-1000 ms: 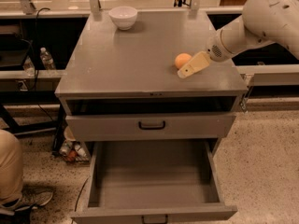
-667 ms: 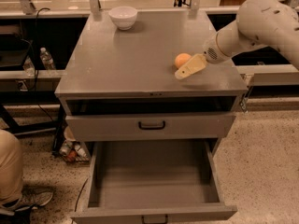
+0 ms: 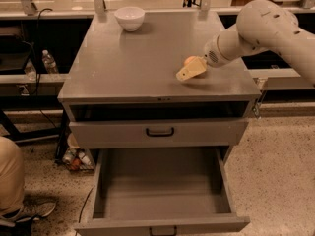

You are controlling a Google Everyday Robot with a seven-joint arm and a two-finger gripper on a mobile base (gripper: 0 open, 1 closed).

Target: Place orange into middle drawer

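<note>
The orange (image 3: 189, 60) sits on the grey cabinet top (image 3: 133, 63), near its right front part. Only its upper part shows, because my gripper (image 3: 187, 70) is right in front of it and against it, low over the top, with the white arm (image 3: 266, 26) reaching in from the right. The middle drawer (image 3: 162, 193) is pulled out below the cabinet front; it is deep, and its grey floor holds nothing.
A white bowl (image 3: 130, 17) stands at the back left of the cabinet top. Above the open drawer are a shut drawer front with a black loop handle (image 3: 160, 131) and a dark slot (image 3: 157, 111). A person's leg and shoe (image 3: 15, 191) are at the lower left.
My gripper has slid a little to the left along the front of the orange and now covers more of it. The orange has hardly moved.
</note>
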